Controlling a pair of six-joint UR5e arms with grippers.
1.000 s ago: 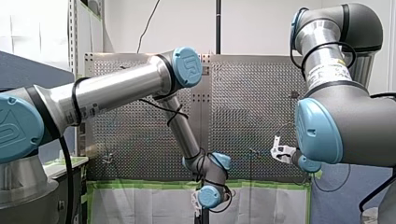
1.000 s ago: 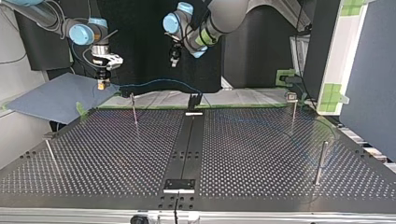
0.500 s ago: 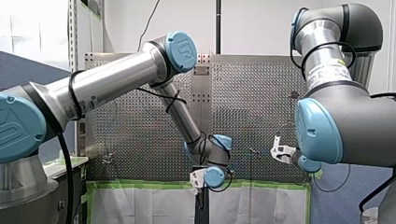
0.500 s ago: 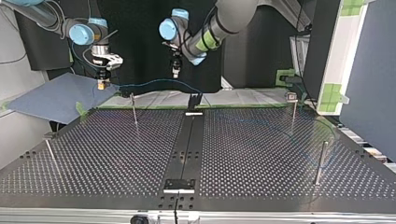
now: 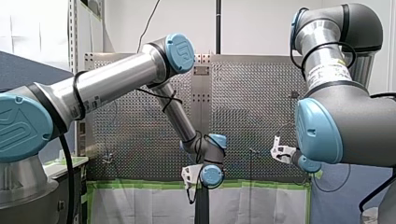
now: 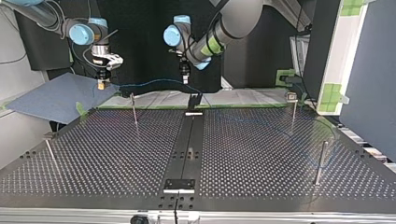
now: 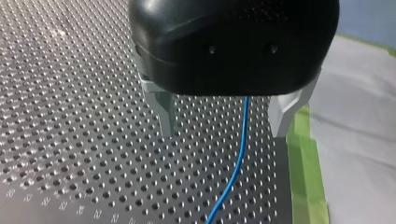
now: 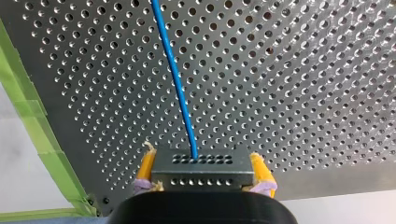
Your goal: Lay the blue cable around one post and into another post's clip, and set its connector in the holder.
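While the right gripper (image 8: 203, 164) clamps the connector (image 8: 201, 176) over the table (image 8: 289, 93), you see the left gripper (image 7: 223, 128) spread wide, straddling the cable (image 7: 238, 158), apparently not touching it.

Green tape (image 7: 303, 163) edges the table (image 7: 70, 116), seemingly beside paper (image 7: 359, 140).

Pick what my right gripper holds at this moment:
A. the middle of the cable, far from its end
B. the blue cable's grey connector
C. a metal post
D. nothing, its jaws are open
B: in the right wrist view the right gripper has its jaws closed on both sides of the grey connector, from which the blue cable runs out.
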